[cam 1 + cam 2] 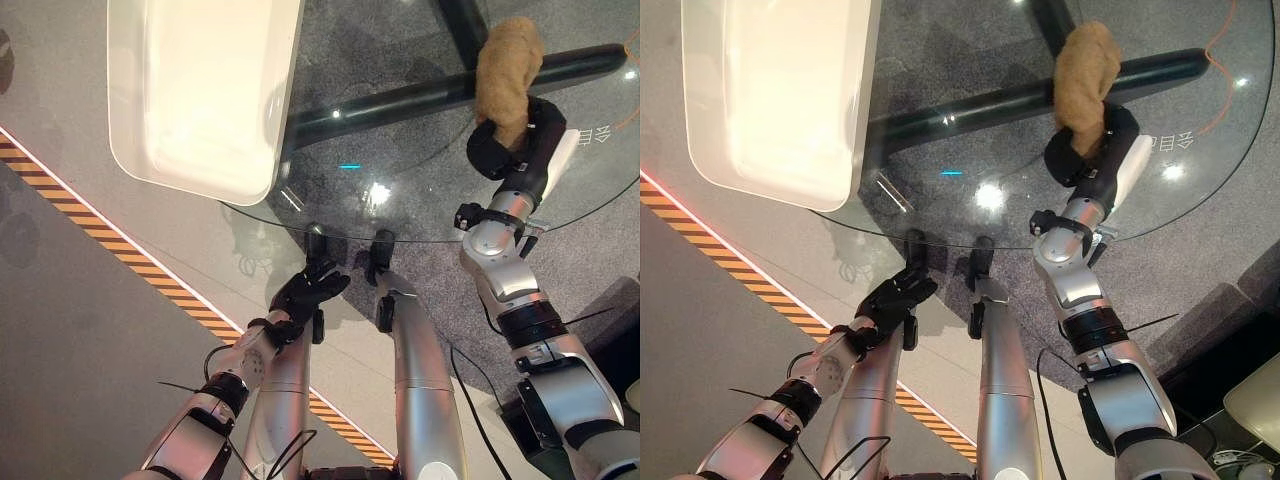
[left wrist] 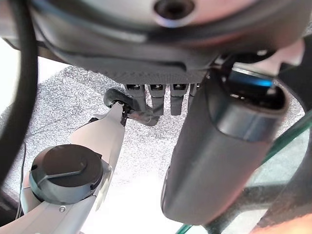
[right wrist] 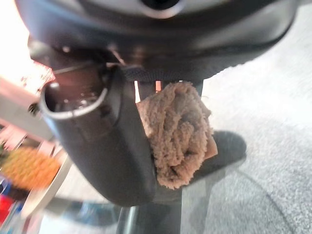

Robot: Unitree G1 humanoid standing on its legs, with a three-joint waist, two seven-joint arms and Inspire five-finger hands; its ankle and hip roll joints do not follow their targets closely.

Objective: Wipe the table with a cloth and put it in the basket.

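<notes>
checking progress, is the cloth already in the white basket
No, the brown cloth is clutched in the right hand over the glass table, away from the basket.

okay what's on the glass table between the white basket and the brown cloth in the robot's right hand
Nothing stands there. In the left eye view the glass table is bare between the white basket and the cloth gripped by the right hand; the table's dark base shows through the glass.

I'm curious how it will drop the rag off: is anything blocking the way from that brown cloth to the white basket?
Nothing visible does. The right hand holds the brown cloth over the glass table; the white basket sits at the table's left, and the glass between them looks bare.
</notes>
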